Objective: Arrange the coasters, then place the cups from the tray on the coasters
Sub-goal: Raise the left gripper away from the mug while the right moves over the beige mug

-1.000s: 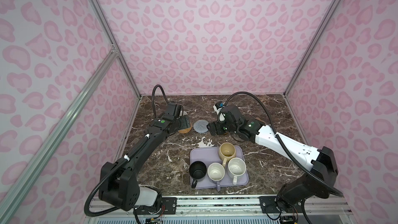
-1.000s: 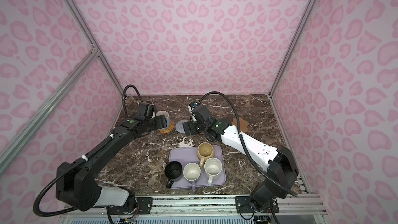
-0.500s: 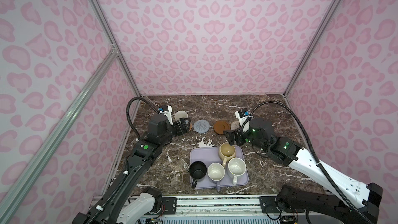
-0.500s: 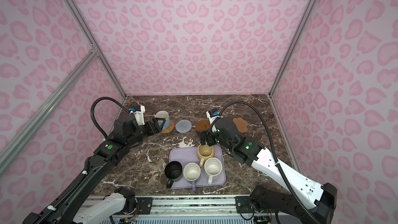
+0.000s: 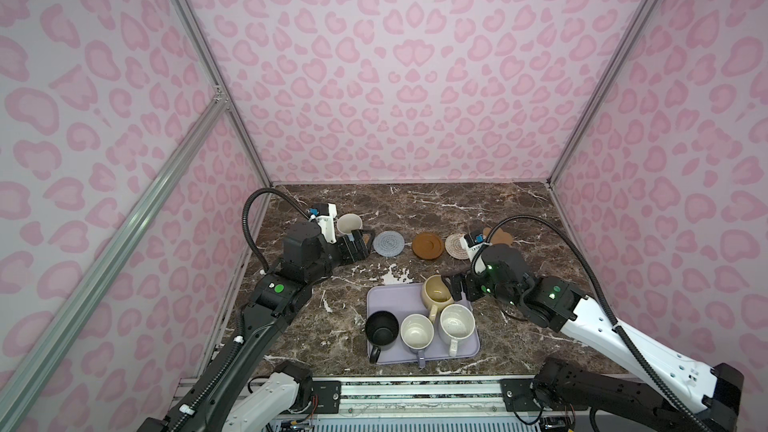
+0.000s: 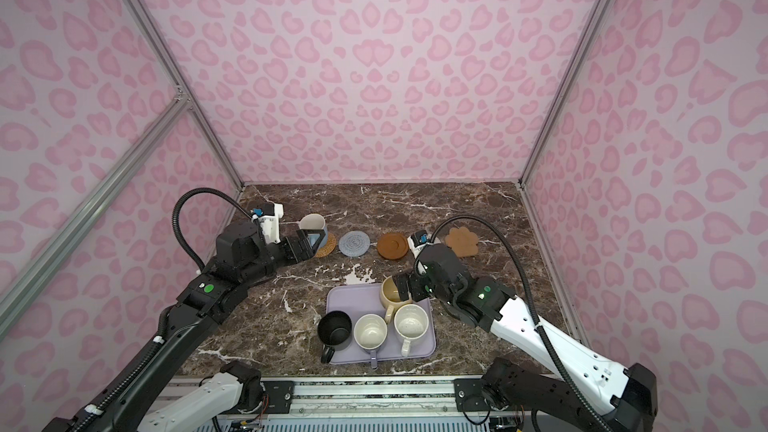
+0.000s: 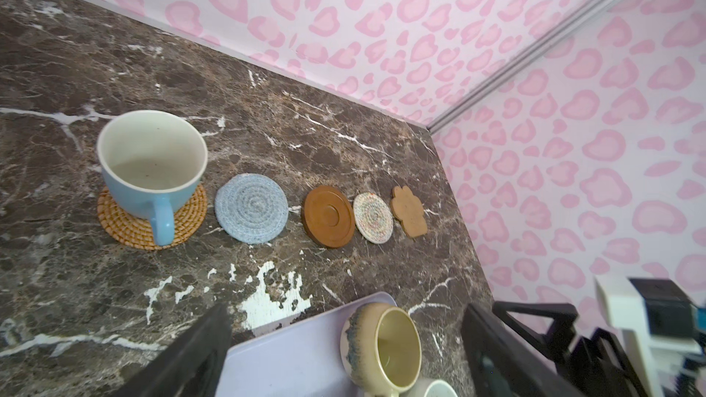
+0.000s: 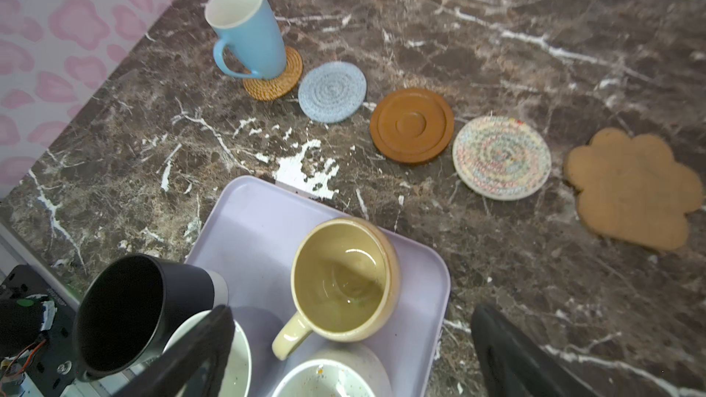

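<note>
At tray (image 5: 386, 299)'s 1 o'clock corner the pale yellow mug (image 5: 435, 292) stands upright, handle twd 6. Right pincer (image 5: 454, 288) hangs at its 3 o'clock, jaws apart, empty. Best bet: straddle the wall w/o nudging speckled mug (image 5: 456, 323) at 6, lift straight, carry to blue-grey coaster (image 5: 388, 243). Left pincer (image 5: 356, 244): jaws apart, beside light blue mug (image 5: 349, 224) on orange coaster (image 7: 187, 215).

Five coasters lie in a left-to-right row on the far half of the table (image 5: 415, 209): first coaster (image 8: 275, 87), second coaster (image 8: 331, 92), third coaster (image 8: 412, 126), fourth coaster (image 8: 501, 158), fifth coaster (image 8: 634, 189). The lone cup (image 8: 248, 28) stands on the first coaster. The tray (image 5: 390, 297) lies nearer, before the row's middle. Inside it, the far cup (image 5: 435, 292) stands far right; the left cup (image 5: 382, 328), middle cup (image 5: 417, 331) and right cup (image 5: 456, 324) line its near edge.
</note>
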`<control>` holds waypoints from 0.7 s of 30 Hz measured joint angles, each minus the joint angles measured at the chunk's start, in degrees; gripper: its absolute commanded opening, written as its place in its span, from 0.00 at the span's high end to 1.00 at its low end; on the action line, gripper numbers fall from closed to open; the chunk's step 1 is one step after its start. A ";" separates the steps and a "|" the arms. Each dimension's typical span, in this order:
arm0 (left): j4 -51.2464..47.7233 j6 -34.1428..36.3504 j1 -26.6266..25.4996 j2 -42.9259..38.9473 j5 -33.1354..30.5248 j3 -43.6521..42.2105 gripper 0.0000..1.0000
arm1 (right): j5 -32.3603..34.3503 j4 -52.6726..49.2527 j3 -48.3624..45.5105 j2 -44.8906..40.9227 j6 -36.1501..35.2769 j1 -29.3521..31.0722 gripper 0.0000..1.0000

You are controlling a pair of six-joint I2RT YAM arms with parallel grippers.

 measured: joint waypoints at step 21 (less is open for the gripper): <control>-1.33 -3.78 -17.00 7.13 -6.51 -2.78 0.03 | 0.59 -4.66 2.54 18.88 8.94 6.69 0.01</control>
